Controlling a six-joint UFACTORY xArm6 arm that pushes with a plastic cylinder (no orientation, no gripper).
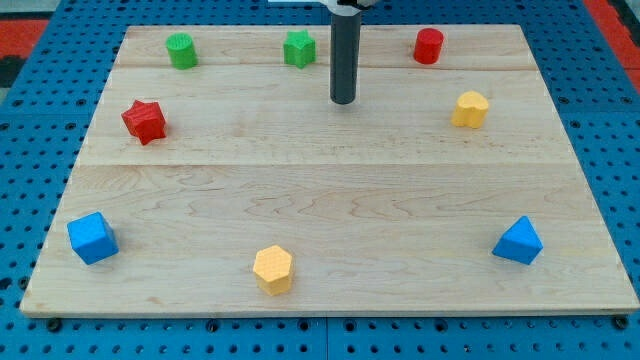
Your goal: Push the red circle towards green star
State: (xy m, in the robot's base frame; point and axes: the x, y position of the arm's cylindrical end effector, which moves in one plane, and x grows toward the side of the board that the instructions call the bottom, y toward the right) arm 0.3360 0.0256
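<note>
Near the frame's top centre, my tip point(343, 101) rests on the wooden board point(330, 200), just right of and slightly below the green star point(298, 48) and apart from it. No claw is fitted, so no open or closed state applies. Red circle point(428, 46): upper right, well right of the tip. Green cylinder point(181, 50): upper left. Red star point(144, 121): left, below the cylinder. Yellow block point(470, 109): right, below the red circle; shape unclear. Blue cube point(92, 238): lower left. Yellow hexagon point(273, 269): bottom centre. Blue block point(518, 241): lower right, wedge-like.
</note>
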